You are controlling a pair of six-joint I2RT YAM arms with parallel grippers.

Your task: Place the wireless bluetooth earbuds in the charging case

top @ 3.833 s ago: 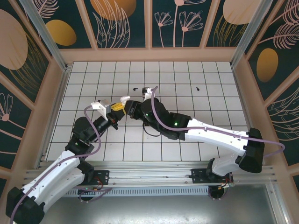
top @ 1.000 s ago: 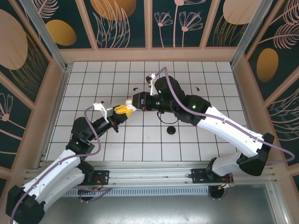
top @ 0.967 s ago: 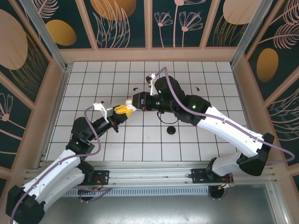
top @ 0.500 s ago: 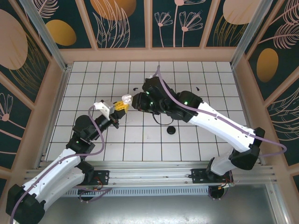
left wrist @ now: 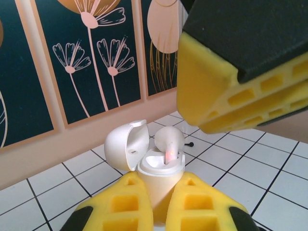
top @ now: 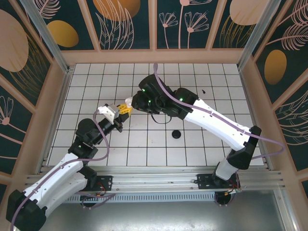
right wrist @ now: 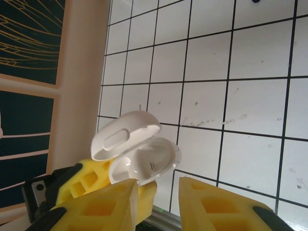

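Charging case (left wrist: 161,175): white and pebble-shaped, held off the tabletop (top: 192,154), left of centre in the overhead view. In the left wrist view it stands upright, long axis vertical, mouth facing up. Its lid (left wrist: 126,144) is hinged open and thrown back toward the left of the frame. In the right wrist view the case sits lower left, mouth turned toward the lens, lid raised to the upper left.

White earbud (left wrist: 169,138): standing in the right side of the case mouth, rounded head up, long axis near vertical. Its lower end is down in the well, where a pinkish glow shows. How deep it sits cannot be told.

Left end effector (left wrist: 159,195): yellow fingers pinching the case body from both sides, bottom centre of its own view.

Right end effector (right wrist: 158,195): yellow fingers standing apart, white tile showing through the gap, tips just beside the case. Whether they touch it cannot be told. One finger (left wrist: 216,91) hangs at the upper right of the left wrist view, above the earbud and apart from it.

Black earbud (top: 204,91): a tiny comma on the tabletop, upper right of centre, well apart from the case and too small to tell which way it points.

Small black piece (left wrist: 191,143): on the tiles behind the case, to its right. Whether it is that same earbud cannot be told.

Black round disc (top: 176,134): flat on the tabletop, lower right of the case, just below the right forearm in the frame.
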